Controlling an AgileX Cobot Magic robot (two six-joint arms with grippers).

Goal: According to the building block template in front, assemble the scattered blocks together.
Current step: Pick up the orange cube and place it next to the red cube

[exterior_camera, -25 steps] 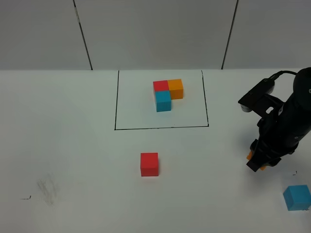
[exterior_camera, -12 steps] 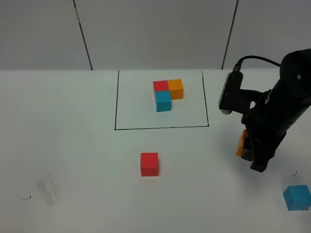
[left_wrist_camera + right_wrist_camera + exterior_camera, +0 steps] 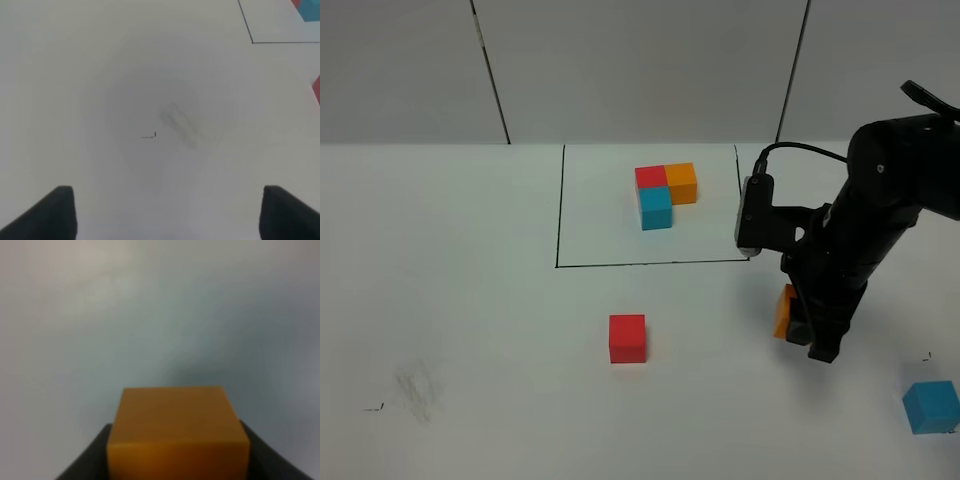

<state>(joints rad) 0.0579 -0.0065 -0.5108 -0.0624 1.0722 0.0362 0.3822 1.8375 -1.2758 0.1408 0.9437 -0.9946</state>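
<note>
The template (image 3: 665, 195), a red, orange and blue cluster, sits inside the black drawn rectangle (image 3: 560, 215) at the back. Of the scattered blocks, the red cube (image 3: 627, 338) lies in front of the frame. The light blue cube (image 3: 931, 406) is at the near right. My right gripper (image 3: 798, 322) is shut on the orange cube (image 3: 784, 311), held above the table right of the red cube. That orange cube (image 3: 175, 432) fills the lower right wrist view between dark fingers (image 3: 87, 462). My left gripper (image 3: 167, 215) stands open over bare table.
A grey smudge (image 3: 417, 388) and small black marks lie at the near left of the white table. The left wrist view shows the smudge (image 3: 177, 122), the frame's corner line (image 3: 251, 41) and a sliver of red cube (image 3: 316, 92).
The right arm has swung leftward toward the middle, carrying the orange cube with it. The red and blue cubes have not moved.
</note>
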